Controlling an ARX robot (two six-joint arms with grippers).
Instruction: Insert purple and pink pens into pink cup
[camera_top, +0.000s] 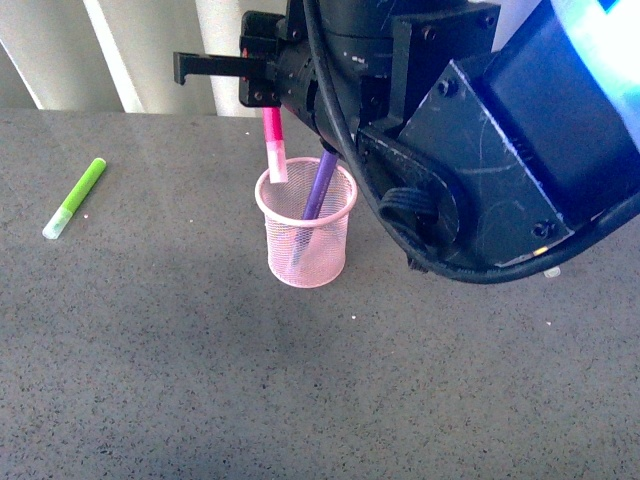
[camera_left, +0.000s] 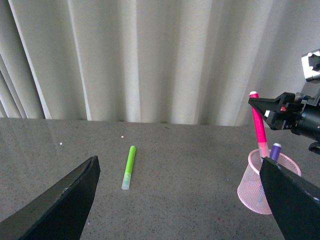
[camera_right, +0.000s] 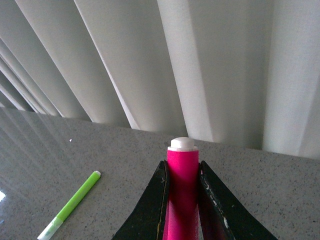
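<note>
The pink cup (camera_top: 306, 238) stands on the grey table and also shows in the left wrist view (camera_left: 252, 186). The purple pen (camera_top: 319, 186) leans inside it, its end above the rim (camera_left: 275, 151). My right gripper (camera_top: 266, 97) is shut on the pink pen (camera_top: 273, 142) and holds it upright with its frosted cap at the cup's far-left rim. The pink pen also shows in the left wrist view (camera_left: 259, 125) and between the jaws in the right wrist view (camera_right: 182, 190). My left gripper (camera_left: 180, 200) is open and empty, high over the table left of the cup.
A lime-green marker (camera_top: 75, 197) lies flat on the table well left of the cup; it also shows in the left wrist view (camera_left: 128, 166) and the right wrist view (camera_right: 70, 205). White vertical blinds (camera_left: 150, 55) close off the table's far edge.
</note>
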